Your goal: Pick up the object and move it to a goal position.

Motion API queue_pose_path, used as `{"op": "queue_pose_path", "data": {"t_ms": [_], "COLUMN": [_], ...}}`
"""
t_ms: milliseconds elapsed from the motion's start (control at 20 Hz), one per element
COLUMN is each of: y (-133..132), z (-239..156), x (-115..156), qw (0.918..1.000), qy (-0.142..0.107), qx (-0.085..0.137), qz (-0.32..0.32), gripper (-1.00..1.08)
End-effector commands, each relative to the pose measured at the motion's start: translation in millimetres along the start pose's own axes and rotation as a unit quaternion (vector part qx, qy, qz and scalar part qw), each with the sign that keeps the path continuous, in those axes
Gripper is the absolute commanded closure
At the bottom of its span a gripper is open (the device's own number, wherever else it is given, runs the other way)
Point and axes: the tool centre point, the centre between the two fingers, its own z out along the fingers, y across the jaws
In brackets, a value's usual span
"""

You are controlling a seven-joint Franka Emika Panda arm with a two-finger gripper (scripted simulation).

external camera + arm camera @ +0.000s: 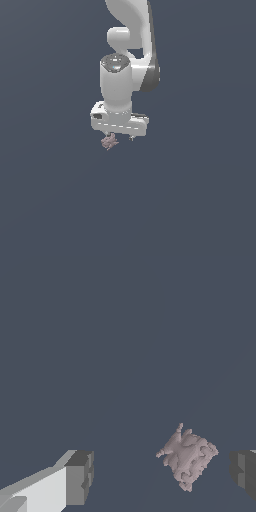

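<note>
The object (109, 142) is a tiny pinkish-grey lump with spiky edges, just below the white hand in the exterior view. My gripper (120, 136) points downward above it and is open. In the wrist view the object (188, 456) lies in the gap between the two dark fingertips of the gripper (162, 476). It sits much nearer to one fingertip (245, 471) than to the other (80, 478), and it touches neither. Nothing is held.
The white arm (130, 45) rises from the hand toward the top of the exterior view. All around is a plain dark blue-grey surface with no other objects or edges in view.
</note>
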Motion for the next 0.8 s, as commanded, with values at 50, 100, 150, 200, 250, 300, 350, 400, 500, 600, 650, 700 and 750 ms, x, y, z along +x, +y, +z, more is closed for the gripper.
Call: {"op": "queue_pose_path", "data": {"t_ms": [50,100,150,200,250,300,350,400,500,600,650,700,750], "y": [10,14,17,21,25,29,33,37,45,51,54,57,60], "z": [12,16,21,25,29,34,38,43,51,58,61,63,66], "x": [-8,-10,-13,-16,-19,-23,-26,-29,-36,-42,-45,-48,-50], "qw": [0.9989,0.9981,0.9969,0.9954,0.9935,0.9912,0.9886,0.9857,0.9794,0.9728,0.9695,0.9662,0.9630], "qy": [-0.005,-0.007,-0.009,-0.010,-0.012,-0.014,-0.016,-0.018,-0.021,-0.023,-0.025,-0.026,-0.027], "qx": [0.000,0.000,0.000,0.000,0.000,-0.001,-0.001,-0.002,-0.003,-0.005,-0.006,-0.006,-0.007], "qz": [0.046,0.061,0.078,0.095,0.113,0.131,0.149,0.167,0.201,0.231,0.244,0.256,0.268], "gripper": [-0.92,-0.92,-0.92,-0.92,-0.92,-0.92,-0.92,-0.92,-0.92,-0.92,-0.92,-0.92,-0.92]}}
